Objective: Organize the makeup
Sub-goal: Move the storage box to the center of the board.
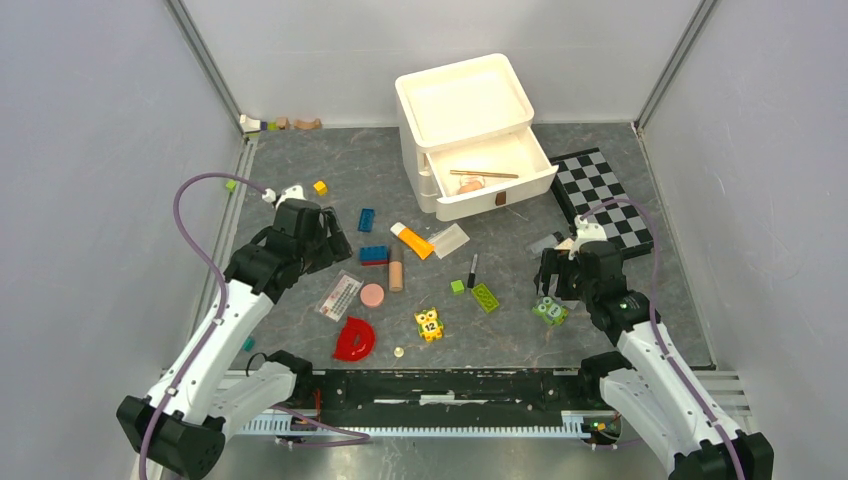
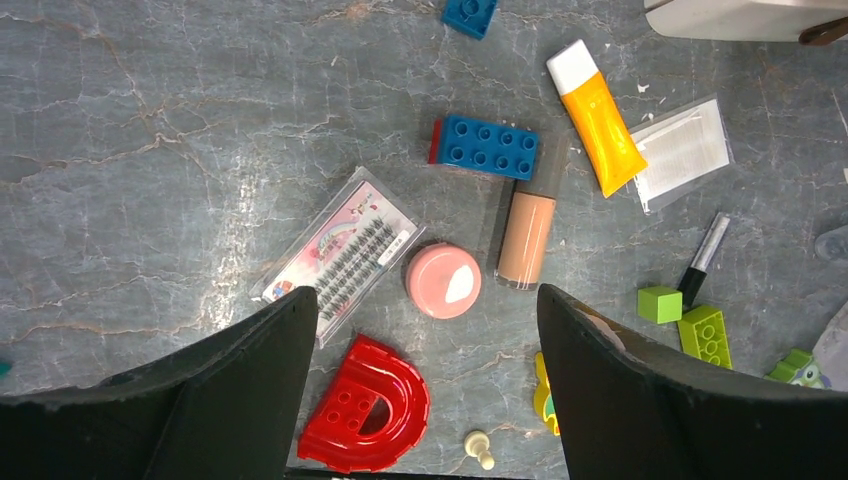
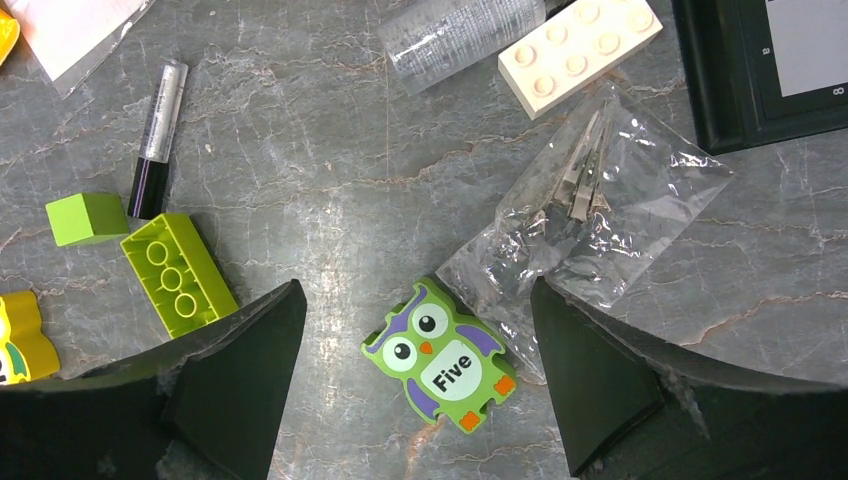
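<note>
The white drawer box (image 1: 465, 105) stands at the far side of the table (image 1: 300, 170), its upper drawer (image 1: 470, 205) pulled out with a thin stick (image 1: 484, 174) already inside. The makeup lies scattered in front of that box, on the arms' side: the orange tube (image 2: 598, 118) and a flat clear packet (image 2: 685, 150) closest to it, the beige stick (image 2: 525, 238) and black pencil (image 2: 703, 258) a little farther out, the round pink disc (image 2: 443, 281) and lash packet (image 2: 340, 255) farther again. The left gripper (image 2: 425, 300) hangs over the disc, fingers spread and empty. The right gripper (image 3: 417, 290), off the box's front-right corner, is likewise spread wide with nothing in it, above an owl block (image 3: 440, 355) and a clear bag of clips (image 3: 590, 210). The disc looks like the left arm's target. To take it cleanly, descend straight so the fingers straddle its rim, missing the lash packet on one side and the beige stick on the other. Close gently, since it sits low and looks smooth, then carry it back to the box and set it in the open drawer.
</note>
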{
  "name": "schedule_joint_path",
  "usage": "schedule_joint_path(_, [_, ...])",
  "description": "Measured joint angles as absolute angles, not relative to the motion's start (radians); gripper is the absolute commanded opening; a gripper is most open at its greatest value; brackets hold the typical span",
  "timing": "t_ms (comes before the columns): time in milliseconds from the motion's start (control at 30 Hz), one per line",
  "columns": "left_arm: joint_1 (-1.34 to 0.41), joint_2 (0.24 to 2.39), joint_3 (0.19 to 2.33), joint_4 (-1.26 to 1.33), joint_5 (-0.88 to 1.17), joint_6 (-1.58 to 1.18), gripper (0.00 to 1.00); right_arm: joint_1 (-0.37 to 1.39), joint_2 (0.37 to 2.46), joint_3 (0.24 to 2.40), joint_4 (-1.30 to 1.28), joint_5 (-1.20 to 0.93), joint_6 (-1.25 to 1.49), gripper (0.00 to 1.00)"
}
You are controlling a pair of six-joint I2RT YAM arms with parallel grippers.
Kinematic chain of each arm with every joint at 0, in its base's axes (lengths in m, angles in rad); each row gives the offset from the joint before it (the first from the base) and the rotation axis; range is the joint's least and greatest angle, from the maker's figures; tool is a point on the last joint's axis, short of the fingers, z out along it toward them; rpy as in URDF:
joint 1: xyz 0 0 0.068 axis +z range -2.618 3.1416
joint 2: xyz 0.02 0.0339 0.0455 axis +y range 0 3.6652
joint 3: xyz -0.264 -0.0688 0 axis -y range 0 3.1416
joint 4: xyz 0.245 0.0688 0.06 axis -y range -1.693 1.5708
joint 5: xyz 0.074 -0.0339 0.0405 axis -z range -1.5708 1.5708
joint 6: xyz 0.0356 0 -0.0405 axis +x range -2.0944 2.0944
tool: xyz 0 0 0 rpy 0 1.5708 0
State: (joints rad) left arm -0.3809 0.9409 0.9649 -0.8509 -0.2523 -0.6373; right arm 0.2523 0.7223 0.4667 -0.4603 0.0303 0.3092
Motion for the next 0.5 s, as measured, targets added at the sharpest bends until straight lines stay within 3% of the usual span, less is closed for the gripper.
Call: schedule_joint_path(500, [-0.381,0.923,0.950,-0.863,-0.250,-0.637,0.86,0.252,0.698,0.467,-0.489,0.035,0.309,0.90])
